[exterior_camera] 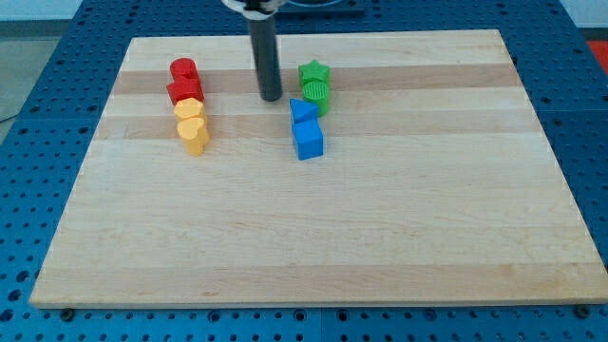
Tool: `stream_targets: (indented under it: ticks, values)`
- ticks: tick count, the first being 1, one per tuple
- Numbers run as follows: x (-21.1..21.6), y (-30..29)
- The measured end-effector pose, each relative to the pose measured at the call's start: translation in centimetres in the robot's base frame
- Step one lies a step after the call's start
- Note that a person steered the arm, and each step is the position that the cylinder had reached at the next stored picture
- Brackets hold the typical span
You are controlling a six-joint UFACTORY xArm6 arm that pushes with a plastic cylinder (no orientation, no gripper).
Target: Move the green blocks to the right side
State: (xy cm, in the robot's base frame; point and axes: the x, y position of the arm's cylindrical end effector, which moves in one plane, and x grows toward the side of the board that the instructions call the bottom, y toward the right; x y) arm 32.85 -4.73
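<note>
A green star block (313, 73) sits near the view's top centre, with a green round block (316, 95) touching it just below. My tip (271, 98) rests on the wooden board (380, 209), a short gap to the left of the green round block, not touching it. The dark rod rises from the tip out of the view's top.
Two blue blocks (306, 129) stand in line just below the green ones. At the view's left a column holds a red cylinder (183, 69), a red block (184, 90), a yellow hexagon block (188, 109) and a yellow heart block (194, 134).
</note>
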Motion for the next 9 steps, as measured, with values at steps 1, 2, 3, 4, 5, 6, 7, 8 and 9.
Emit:
stream_targets:
  ticks: [1,2,3,4,5,6,7,8,9]
  values:
    - [-0.5,5.8]
    - [0.0,2.6]
    - [-0.1,-5.4]
    - [-4.0,-5.0]
    - [-6.8,1.5]
    - [-6.0,7.8]
    - [-5.9,1.6]
    - [-4.3,-4.7]
    - [-2.3,0.3]
